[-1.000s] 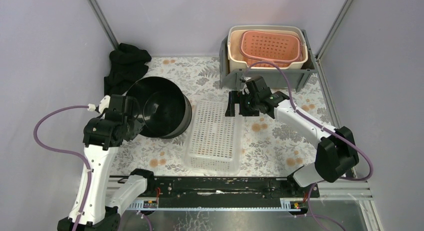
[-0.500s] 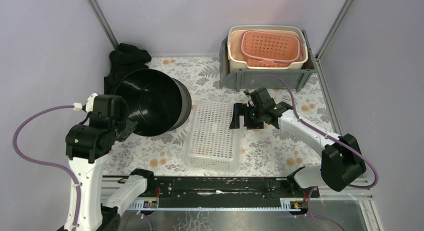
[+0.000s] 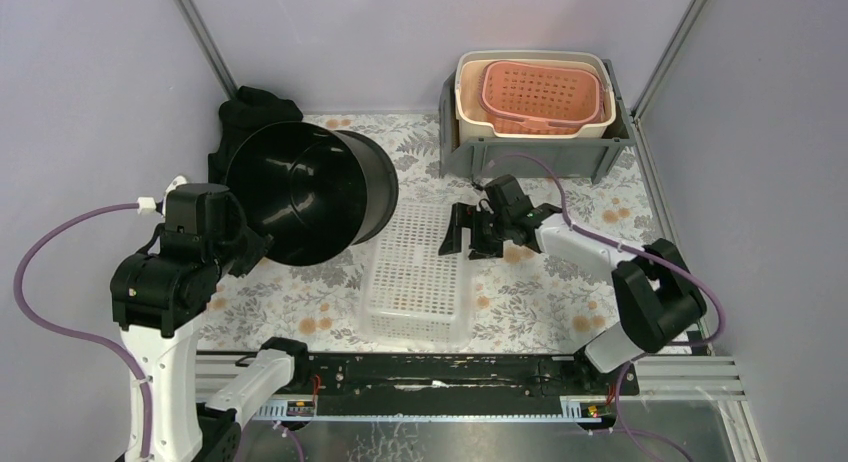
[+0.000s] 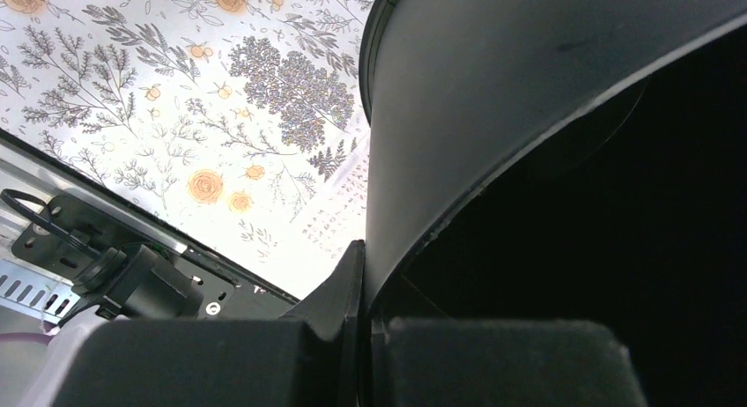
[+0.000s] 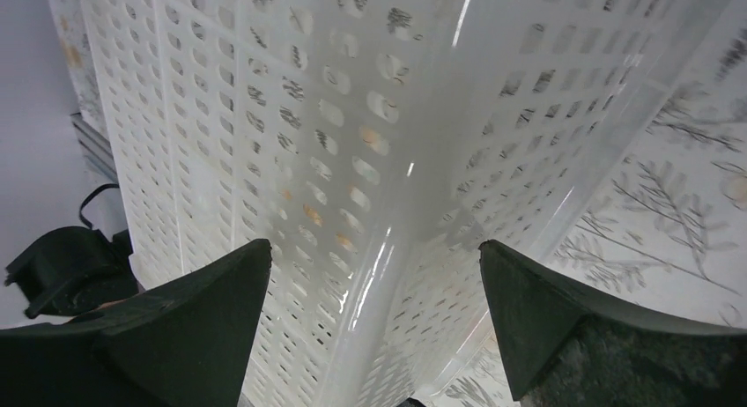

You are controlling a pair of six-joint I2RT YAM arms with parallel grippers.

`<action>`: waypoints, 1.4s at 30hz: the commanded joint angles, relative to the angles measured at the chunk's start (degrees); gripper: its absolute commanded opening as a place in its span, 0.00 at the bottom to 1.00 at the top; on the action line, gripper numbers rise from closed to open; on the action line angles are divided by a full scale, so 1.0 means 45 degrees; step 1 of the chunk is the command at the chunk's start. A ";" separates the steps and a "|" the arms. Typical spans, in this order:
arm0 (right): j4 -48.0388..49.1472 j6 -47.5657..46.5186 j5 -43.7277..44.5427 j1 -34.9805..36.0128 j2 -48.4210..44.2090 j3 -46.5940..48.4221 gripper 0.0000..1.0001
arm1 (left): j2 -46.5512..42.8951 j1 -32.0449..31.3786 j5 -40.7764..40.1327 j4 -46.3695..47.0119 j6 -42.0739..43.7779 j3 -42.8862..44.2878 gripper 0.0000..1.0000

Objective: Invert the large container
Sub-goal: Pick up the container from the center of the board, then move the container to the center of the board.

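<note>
Large round black container [image 3: 310,187] leaning steeply on its side, open mouth facing near left and upward, smooth dark interior showing, sitting at the left rear of the floral table [image 3: 560,272]

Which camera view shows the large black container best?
The top external view: the whole black container shows, tilted, its rim pinched by the left gripper. The left wrist view shows only a close slice of rim and wall. The right wrist view shows none of it, only the white basket.

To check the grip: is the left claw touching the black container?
Touching. The left wrist view shows the left claw shut on the rim wall of the black container.
</note>
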 commanded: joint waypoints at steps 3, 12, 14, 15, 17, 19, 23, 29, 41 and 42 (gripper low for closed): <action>0.2271 0.1510 -0.0999 0.0691 0.1454 0.1403 0.93 | -0.0064 -0.0017 0.0642 0.1498 -0.0192 0.0797 0.00; 0.4231 0.3776 -0.1185 0.1170 0.3846 0.2892 0.87 | 0.0183 -0.0022 0.1050 0.1650 -0.0094 0.1441 0.00; 0.5015 0.4453 -0.1134 0.1233 0.4260 0.2956 0.85 | 0.0210 -0.0023 0.1116 0.1693 -0.0075 0.1465 0.00; 0.5321 0.4769 -0.0956 0.1320 0.4416 0.3026 0.85 | 0.0210 -0.0028 0.1140 0.1700 -0.0058 0.1468 0.00; 0.6160 0.5385 -0.0842 0.1437 0.4734 0.3109 0.85 | 0.0211 -0.0020 0.1166 0.1748 -0.0026 0.1428 0.00; 0.6781 0.5670 -0.0864 0.1480 0.4901 0.3263 0.85 | 0.0211 -0.0023 0.1220 0.1805 -0.0036 0.1421 0.00; 0.5614 0.4290 -0.0210 0.1494 0.4122 0.3762 0.90 | 0.0293 -0.0025 0.1637 0.2005 -0.0055 0.1574 0.00; 0.2349 0.1525 0.0640 0.1475 0.2308 0.3981 0.96 | 0.0542 -0.0023 0.2472 0.2301 -0.0189 0.2213 0.00; 0.0331 -0.0238 -0.2225 0.1509 -0.1491 0.0294 0.96 | 0.0845 -0.0022 0.4292 0.3725 -0.0682 0.2644 0.00; 0.0394 -0.0295 -0.2728 0.1556 -0.1957 -0.0065 0.96 | 0.0846 -0.0023 0.4396 0.3890 -0.0739 0.2589 0.00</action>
